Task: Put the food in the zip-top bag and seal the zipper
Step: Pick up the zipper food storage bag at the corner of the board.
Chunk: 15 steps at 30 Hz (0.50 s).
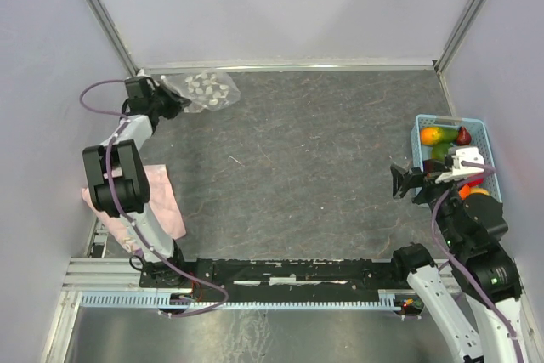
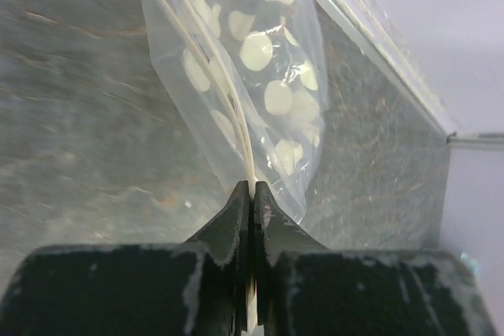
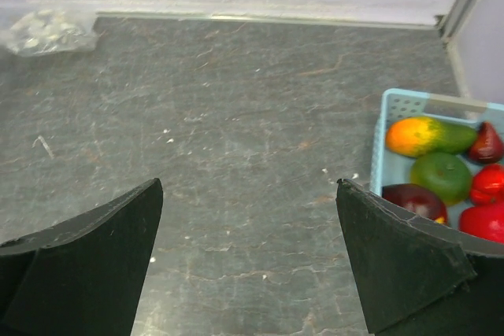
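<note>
The clear zip-top bag [image 2: 268,76] with white spots is held up over the far left corner of the table [image 1: 206,88]. My left gripper [image 2: 252,188] is shut on the zipper [image 2: 246,155], the thin whitish strip running between its fingertips. The food sits in the light-blue basket [image 3: 402,100] at the right: an orange-green mango [image 3: 429,135], a green fruit [image 3: 439,175], red ones [image 3: 488,182] and a maroon one [image 3: 409,198]. Just left of the basket my right gripper [image 3: 248,194] hangs wide open over bare table, holding nothing. Far off, its camera also catches the bag [image 3: 47,33].
A pink cloth [image 1: 161,197] lies at the left edge beside the left arm. The basket [image 1: 422,129] stands against the right wall. Walls and a metal rail close off the back and both sides. Dark grey tabletop [image 1: 314,167] stretches between the arms.
</note>
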{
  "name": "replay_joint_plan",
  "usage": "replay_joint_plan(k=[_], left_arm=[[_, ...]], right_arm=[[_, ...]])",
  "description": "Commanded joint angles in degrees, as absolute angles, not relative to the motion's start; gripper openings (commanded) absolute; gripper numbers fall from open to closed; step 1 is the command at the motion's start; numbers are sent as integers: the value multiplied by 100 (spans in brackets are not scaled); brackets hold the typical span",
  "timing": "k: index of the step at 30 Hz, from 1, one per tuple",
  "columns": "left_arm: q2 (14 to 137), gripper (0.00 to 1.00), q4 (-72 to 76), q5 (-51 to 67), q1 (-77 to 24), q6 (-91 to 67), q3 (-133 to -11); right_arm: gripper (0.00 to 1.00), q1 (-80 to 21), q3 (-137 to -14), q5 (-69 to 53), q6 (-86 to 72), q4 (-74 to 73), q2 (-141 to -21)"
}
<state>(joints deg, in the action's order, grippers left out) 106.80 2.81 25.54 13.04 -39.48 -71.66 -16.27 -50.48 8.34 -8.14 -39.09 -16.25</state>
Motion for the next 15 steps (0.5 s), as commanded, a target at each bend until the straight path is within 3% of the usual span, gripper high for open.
replay_joint_plan(k=[1, 15], left_arm=[[9870, 3, -541, 1830, 651, -3203, -7197], [7963, 3, -1672, -144, -1342, -2188, -6945]], right_arm=[[99, -1635, -5209, 146, -1110, -3689, -2068], [97, -1635, -5355, -1084, -1489, -3404, -3452]])
